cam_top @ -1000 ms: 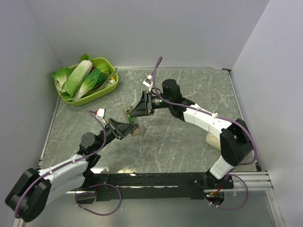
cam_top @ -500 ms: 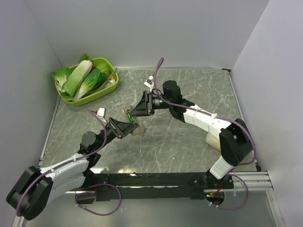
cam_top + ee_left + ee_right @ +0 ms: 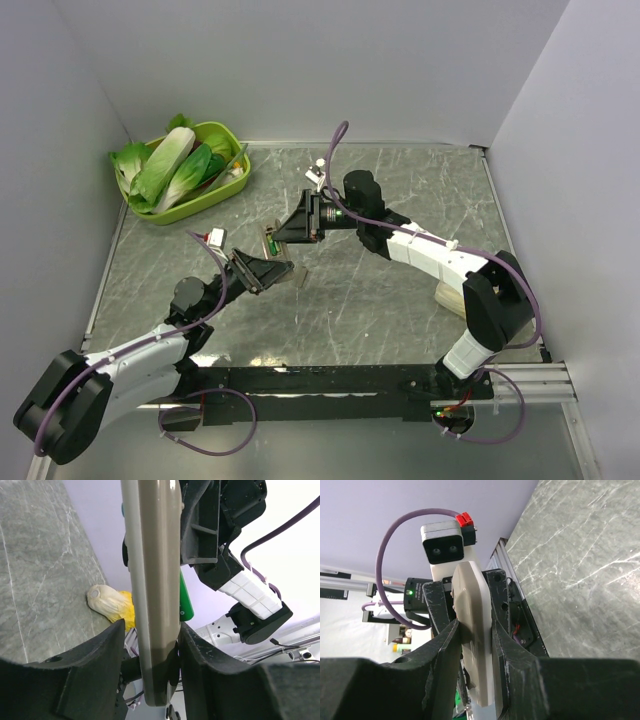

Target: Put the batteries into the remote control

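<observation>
Closing on the remote control (image 3: 152, 580), left end effector (image 3: 150, 636) faces right end effector (image 3: 475, 630), grip unclear.

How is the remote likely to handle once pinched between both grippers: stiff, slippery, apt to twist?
Probably stiff: the remote runs dead straight between the left gripper and right gripper. Its smooth, narrow edges look somewhat slippery, so it might pivot under a push. The battery beside it looks round and would likely roll if dropped.

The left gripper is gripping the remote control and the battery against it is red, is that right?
Not quite: the battery is green, not red, as the left wrist view shows. The left gripper is not yet gripping the remote control.
</observation>
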Controlling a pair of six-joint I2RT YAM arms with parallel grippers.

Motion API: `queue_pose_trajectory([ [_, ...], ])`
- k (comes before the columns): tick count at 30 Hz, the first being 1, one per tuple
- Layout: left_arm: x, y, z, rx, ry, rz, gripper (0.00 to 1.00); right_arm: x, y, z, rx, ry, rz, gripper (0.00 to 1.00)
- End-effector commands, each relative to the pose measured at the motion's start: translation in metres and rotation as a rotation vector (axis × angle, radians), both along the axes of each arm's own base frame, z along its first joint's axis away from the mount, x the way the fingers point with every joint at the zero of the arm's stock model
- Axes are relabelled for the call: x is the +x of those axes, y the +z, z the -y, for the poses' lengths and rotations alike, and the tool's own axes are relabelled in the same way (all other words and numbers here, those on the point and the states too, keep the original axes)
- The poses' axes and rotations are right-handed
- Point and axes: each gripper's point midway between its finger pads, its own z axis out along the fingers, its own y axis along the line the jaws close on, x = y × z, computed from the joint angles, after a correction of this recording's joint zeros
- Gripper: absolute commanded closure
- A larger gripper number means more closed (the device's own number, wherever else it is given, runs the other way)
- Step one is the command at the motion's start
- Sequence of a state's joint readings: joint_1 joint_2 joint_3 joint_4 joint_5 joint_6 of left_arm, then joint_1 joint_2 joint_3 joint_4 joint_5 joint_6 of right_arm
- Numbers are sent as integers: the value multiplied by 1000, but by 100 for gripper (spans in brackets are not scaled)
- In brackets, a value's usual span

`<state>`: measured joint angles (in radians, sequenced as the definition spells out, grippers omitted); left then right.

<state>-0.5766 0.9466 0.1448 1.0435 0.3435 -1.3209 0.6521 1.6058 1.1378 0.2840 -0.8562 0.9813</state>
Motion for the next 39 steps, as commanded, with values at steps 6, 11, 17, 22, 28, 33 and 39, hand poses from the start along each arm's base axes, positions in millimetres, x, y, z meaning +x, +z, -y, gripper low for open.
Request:
queue_pose_trajectory([
  [6, -3, 18, 3, -16, -18, 63, 79, 4, 16, 2, 54, -23, 60, 100],
  [11, -1, 18, 2, -6, -7, 60, 99, 4, 17, 6, 31, -33, 113, 85],
  [17, 0, 20, 3, -9, -8, 60, 99, 4, 21, 16, -41, -22, 288, 30],
  [22, -1, 22, 4, -15, -17, 67, 99, 4, 43, 29, -53, -26, 475, 6],
  [28, -1, 24, 4, -21, -25, 76, 99, -2, 35, 35, -94, -1, 583, 1],
  [33, -2, 26, 6, -22, -40, 83, 99, -9, 23, 31, -141, 34, 603, 2],
  [39, -3, 28, 7, -26, -46, 93, 99, -17, 10, 18, -151, 94, 593, 7],
])
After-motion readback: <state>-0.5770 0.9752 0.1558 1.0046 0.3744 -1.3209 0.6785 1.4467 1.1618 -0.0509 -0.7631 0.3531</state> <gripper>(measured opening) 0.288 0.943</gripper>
